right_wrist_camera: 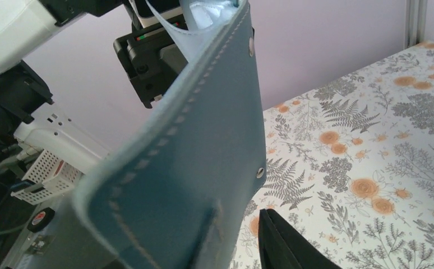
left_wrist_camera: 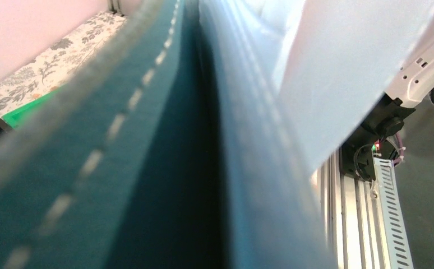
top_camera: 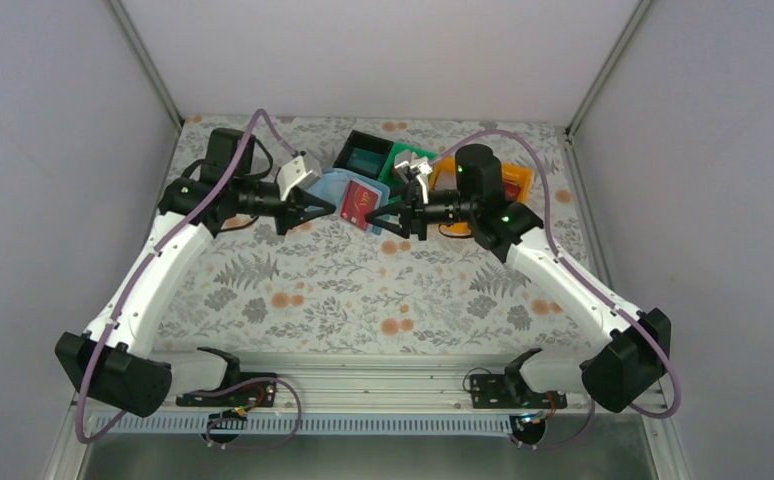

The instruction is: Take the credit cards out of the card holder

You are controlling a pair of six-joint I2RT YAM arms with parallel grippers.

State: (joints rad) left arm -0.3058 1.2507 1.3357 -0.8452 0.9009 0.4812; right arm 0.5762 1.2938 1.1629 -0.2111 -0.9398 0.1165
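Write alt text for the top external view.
Two robot arms meet over a floral tablecloth: the left gripper pinches an open blue card holder showing a red card, and the right gripper is at the card's right edge. A black bin, a green bin and an orange bin sit behind.

Left arm (top_camera: 153,275) and right arm (top_camera: 563,280): white links, black joints. Left gripper (top_camera: 323,212) and right gripper (top_camera: 383,222) are black. Purple cables (top_camera: 259,114) loop along both arms.
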